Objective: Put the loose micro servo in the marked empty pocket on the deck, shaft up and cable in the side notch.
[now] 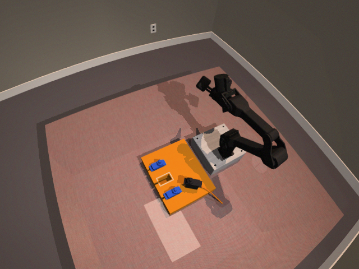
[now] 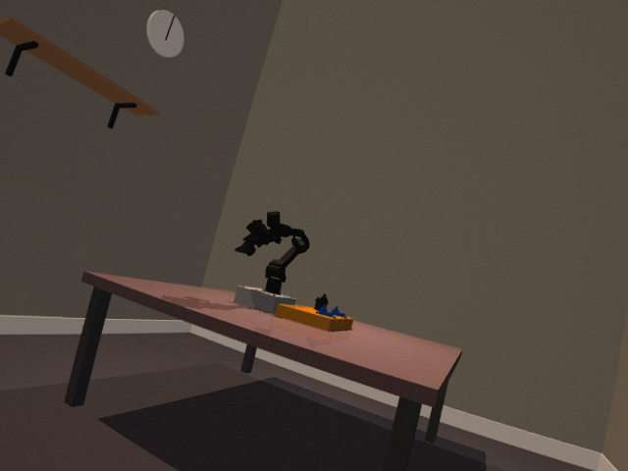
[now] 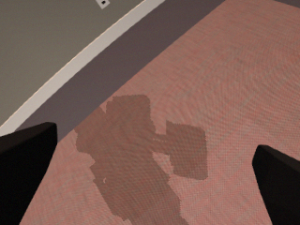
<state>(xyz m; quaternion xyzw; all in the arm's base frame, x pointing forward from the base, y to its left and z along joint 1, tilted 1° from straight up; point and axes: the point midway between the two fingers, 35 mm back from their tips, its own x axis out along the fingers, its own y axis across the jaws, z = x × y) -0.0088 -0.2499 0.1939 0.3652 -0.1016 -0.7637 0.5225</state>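
The loose micro servo [image 1: 192, 182], black, lies on the orange deck [image 1: 174, 154], not in any pocket. It sits just beside the marked empty pocket [image 1: 164, 178], on the side nearer the arm's base, w/ a small gap between them. Its cable [image 1: 213, 195] trails off the deck edge onto the table [image 1: 101, 139], away from the pocket. I can't tell from here which way the output shaft points; in the exterior view the servo [image 2: 321, 302] is too small to read.

2 blue servos [image 1: 157, 165] [image 1: 172, 193] are already seated, 1 on each side of the marked pocket. A pale rectangle [image 1: 172, 232] is marked on the table past the deck's near end.

Progress, as I judge it: nothing done yet. No grasp, no insertion, no release. All steps remain: reach, pick up, orient shaft-up, line cable w/ the side notch, seat, let go, back off.

Gripper [image 1: 207, 85] is high above the table, well apart from the servo, on the far side of the grey base block [image 1: 216, 167] from the deck. Fingers are spread wide w/ nothing between them. Wrist cam shows only bare tabletop and the arm's shadow between the tips, so the servo isn't in that view. I reckon I need to swing the arm over the deck and descend.
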